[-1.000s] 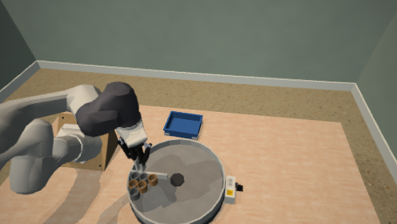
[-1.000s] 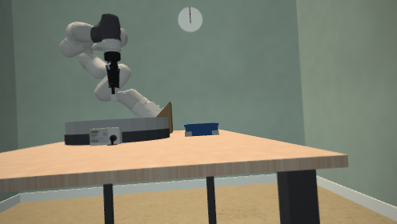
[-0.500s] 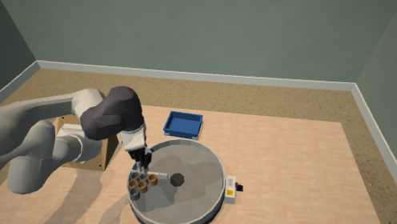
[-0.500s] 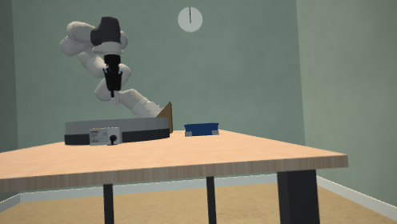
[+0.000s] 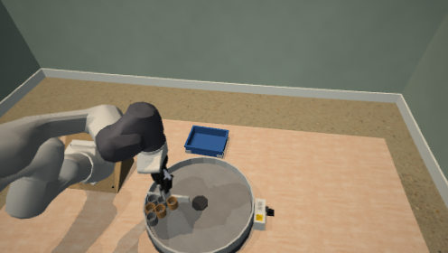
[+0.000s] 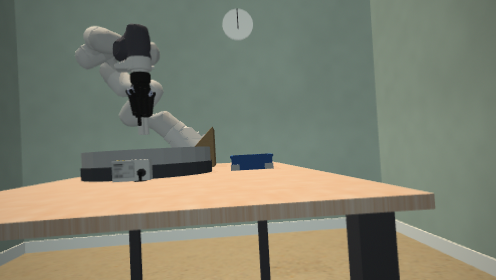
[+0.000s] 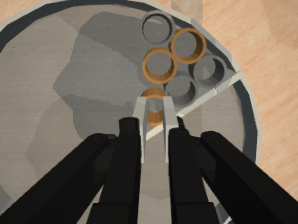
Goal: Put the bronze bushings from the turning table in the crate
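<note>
In the top view, three bronze bushings (image 5: 172, 207) (image 7: 154, 119) and three steel bushings (image 5: 152, 221) (image 7: 171, 30) are gathered on the left part of the turning table (image 5: 217, 190) (image 6: 145, 158) (image 7: 30, 75), near a pale bar (image 5: 182, 198) (image 7: 190, 109). The blue crate (image 5: 207, 153) (image 6: 251, 162) is set on the wooden table (image 5: 325, 181) (image 6: 275, 192), beyond the turning table's far edge. A pale box (image 5: 260, 223) (image 6: 123, 171) is placed beside its right side.

The gripper (image 5: 163, 194) (image 6: 143, 131) (image 7: 154, 110) is held above the turning table, pointed downward. Its fingers are released, parted by a narrow gap, with nothing grasped. From the wrist, the bronze bushing closest to the bar is seen beneath the gap; it appears roughly centred, though its outline is partly covered by the fingertips.
</note>
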Motion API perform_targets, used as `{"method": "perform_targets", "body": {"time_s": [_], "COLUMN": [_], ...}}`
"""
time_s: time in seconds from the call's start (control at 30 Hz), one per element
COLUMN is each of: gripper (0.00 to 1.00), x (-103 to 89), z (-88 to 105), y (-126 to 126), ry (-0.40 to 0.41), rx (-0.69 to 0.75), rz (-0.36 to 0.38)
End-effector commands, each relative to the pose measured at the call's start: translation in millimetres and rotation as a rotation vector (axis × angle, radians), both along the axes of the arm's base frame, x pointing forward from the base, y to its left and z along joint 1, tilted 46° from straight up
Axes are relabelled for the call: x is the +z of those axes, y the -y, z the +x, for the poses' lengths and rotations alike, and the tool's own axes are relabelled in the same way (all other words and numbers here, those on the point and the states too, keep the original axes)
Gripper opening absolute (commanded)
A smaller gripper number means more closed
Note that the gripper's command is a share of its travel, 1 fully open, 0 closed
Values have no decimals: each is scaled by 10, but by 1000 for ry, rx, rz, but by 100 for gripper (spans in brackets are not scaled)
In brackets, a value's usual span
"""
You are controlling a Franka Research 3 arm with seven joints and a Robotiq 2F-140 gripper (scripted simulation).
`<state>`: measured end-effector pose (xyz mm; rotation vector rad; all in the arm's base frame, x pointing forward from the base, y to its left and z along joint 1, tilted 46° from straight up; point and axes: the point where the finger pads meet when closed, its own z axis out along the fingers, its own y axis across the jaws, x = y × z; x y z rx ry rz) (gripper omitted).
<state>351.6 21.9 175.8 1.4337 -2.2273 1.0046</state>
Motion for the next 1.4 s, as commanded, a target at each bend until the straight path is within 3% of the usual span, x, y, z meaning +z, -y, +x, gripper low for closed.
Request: {"method": "perform_targets", "body": {"time_s": [0.0,0.73,1.37], "gripper": [10,10,10], "x": [-37,-206,-232], "z": [49,178,196], "y": [-2,127,147], "ry": [127,371,408], "rx": [-108,-354,-391], "rz": [12,54,60]}}
